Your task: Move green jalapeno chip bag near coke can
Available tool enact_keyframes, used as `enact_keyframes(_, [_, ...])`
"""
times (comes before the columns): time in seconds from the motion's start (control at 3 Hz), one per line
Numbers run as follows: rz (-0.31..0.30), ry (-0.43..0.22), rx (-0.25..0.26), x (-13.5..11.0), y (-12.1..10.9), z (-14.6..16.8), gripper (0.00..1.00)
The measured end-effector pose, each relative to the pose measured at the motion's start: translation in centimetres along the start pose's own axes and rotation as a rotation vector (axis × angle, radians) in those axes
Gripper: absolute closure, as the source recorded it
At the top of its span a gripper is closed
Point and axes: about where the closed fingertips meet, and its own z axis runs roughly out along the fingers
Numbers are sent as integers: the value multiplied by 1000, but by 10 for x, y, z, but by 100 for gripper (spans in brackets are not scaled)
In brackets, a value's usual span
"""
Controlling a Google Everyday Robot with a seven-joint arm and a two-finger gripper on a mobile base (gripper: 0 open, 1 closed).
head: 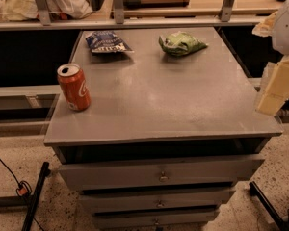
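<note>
Green jalapeno chip bag (182, 43), well apart from tool (274, 89) at right edge, state unclear

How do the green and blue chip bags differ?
The green jalapeno chip bag is light green and crumpled; the blue chip bag is dark with white lettering. The green one lies back right, the blue back left. Both lie on the table. The tool hangs at its right edge.

Blue chip bag (105, 42), seemingly metal cabinet (173, 100)
</note>
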Motion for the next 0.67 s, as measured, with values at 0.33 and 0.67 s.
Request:
enact_keyframes(0.33, [-54,-53,73,-4,-27,11,0])
enact_keyframes(0.67, [-128,-117,186,-21,-78,29,0])
